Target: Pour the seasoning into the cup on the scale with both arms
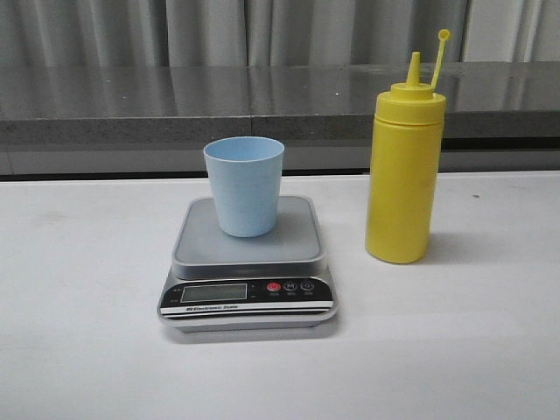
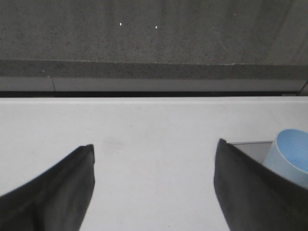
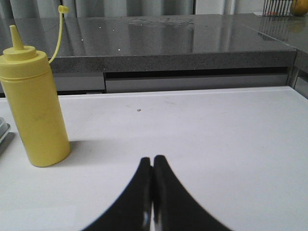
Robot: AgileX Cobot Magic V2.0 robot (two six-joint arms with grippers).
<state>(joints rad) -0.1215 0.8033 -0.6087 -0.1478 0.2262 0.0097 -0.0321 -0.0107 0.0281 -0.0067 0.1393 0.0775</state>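
Note:
The pale blue cup (image 1: 244,185) stands upright on the silver-grey scale (image 1: 248,262) at the table's middle. The yellow seasoning bottle (image 1: 402,171) stands upright to the right of the scale, its cap hanging open on its strap. Neither arm shows in the front view. In the left wrist view my left gripper (image 2: 154,154) is open and empty over bare table, with the cup (image 2: 291,156) and a scale corner beside one finger. In the right wrist view my right gripper (image 3: 152,161) is shut and empty, with the bottle (image 3: 32,108) off to one side and apart from it.
A white table (image 1: 87,350) holds everything. A dark grey stone counter (image 1: 131,101) runs along the table's far edge, with a curtain behind it. A small speck (image 3: 138,110) lies on the table in the right wrist view.

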